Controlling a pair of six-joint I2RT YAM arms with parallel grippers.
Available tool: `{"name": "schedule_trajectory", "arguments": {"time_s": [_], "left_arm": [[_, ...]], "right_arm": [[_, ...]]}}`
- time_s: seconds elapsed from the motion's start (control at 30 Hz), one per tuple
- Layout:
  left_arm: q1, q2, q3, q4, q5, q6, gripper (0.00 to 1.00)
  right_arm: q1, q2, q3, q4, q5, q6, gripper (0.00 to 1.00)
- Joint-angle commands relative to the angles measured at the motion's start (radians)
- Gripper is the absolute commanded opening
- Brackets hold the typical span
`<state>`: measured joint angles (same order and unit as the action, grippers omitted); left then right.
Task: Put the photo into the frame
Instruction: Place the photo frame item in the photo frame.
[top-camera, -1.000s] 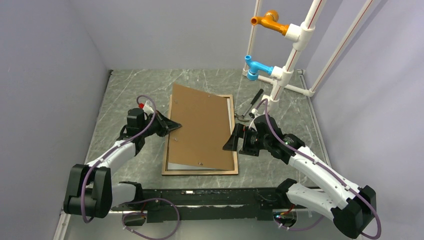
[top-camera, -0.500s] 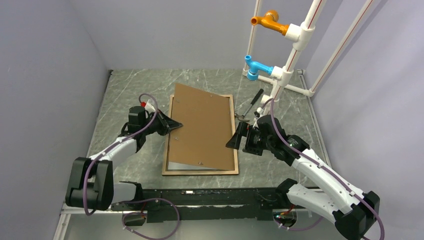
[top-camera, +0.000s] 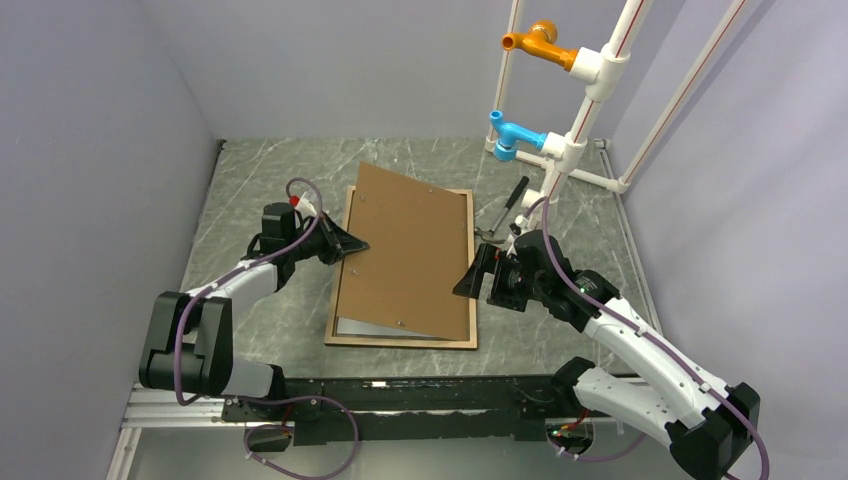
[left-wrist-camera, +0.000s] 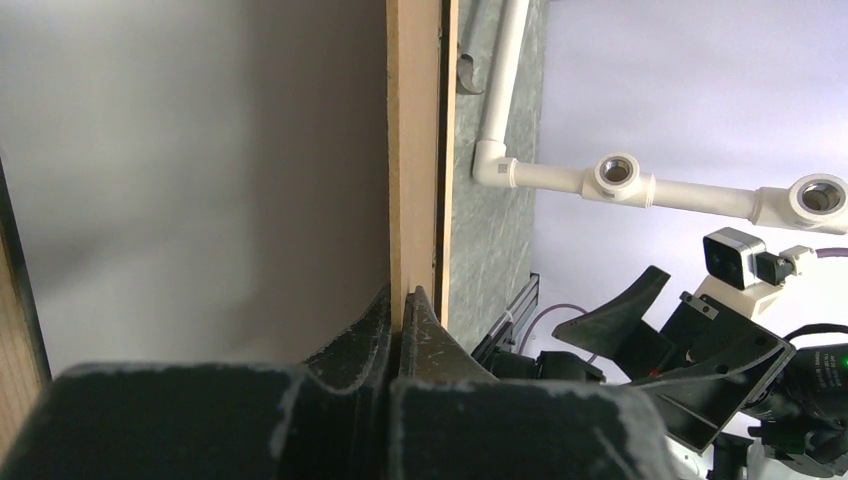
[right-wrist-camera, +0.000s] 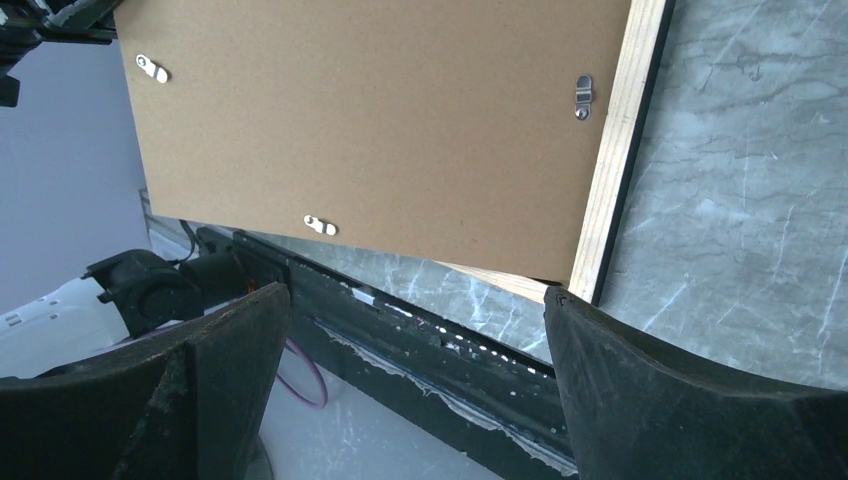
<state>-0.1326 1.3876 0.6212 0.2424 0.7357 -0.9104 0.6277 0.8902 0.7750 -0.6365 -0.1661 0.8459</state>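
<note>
In the centre of the top view, the frame lies back-up on the desk with a brown backing board skewed across it. The left jaws are pinched shut on the board's left edge. The right jaws gape, empty, beside the frame's right rail. The photo, apparently the pale sheet showing at lower left, looks thin, light and easily creased, so it is best taken by an edge. Neither pair of jaws touches it.

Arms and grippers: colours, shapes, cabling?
Left arm and right arm match: white link shells, black joint housings, a purple cable looping along each. Left gripper and right gripper are black with broad wedge-shaped fingers.
</note>
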Motion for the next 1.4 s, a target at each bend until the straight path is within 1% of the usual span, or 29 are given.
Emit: {"name": "schedule_trajectory", "arguments": {"time_s": [0.0, 0.1, 0.13, 0.4, 0.5, 0.6, 0.8, 1.1, 1.37], "left_arm": [[-0.012, -0.011, -0.012, -0.057, 0.013, 0.085, 0.00], [-0.012, -0.011, 0.008, -0.110, -0.010, 0.119, 0.00], [-0.012, -0.010, 0.017, -0.131, -0.018, 0.134, 0.02], [-0.017, -0.004, 0.095, -0.306, -0.096, 0.239, 0.41], [-0.023, 0.002, 0.115, -0.357, -0.120, 0.266, 0.53], [-0.031, 0.011, 0.131, -0.398, -0.148, 0.292, 0.61], [-0.061, 0.043, 0.196, -0.470, -0.203, 0.347, 0.68], [-0.127, 0.116, 0.324, -0.588, -0.288, 0.413, 0.71], [-0.185, 0.159, 0.405, -0.715, -0.421, 0.463, 0.77]], "right_arm": [[-0.005, -0.001, 0.028, 0.007, 0.004, 0.006, 0.99], [-0.005, 0.000, 0.024, 0.011, 0.001, 0.006, 0.99], [-0.004, 0.001, 0.023, 0.012, 0.001, 0.007, 0.99], [-0.006, 0.004, 0.020, 0.016, -0.005, 0.007, 0.99], [-0.007, 0.005, 0.016, 0.021, -0.010, 0.010, 0.99], [-0.007, 0.009, 0.016, 0.026, -0.016, 0.012, 0.99], [-0.007, 0.012, 0.018, 0.023, -0.018, 0.009, 0.99], [-0.010, 0.017, 0.020, 0.017, -0.018, 0.006, 0.99], [-0.010, 0.022, 0.013, 0.026, -0.027, 0.008, 0.99]]}}
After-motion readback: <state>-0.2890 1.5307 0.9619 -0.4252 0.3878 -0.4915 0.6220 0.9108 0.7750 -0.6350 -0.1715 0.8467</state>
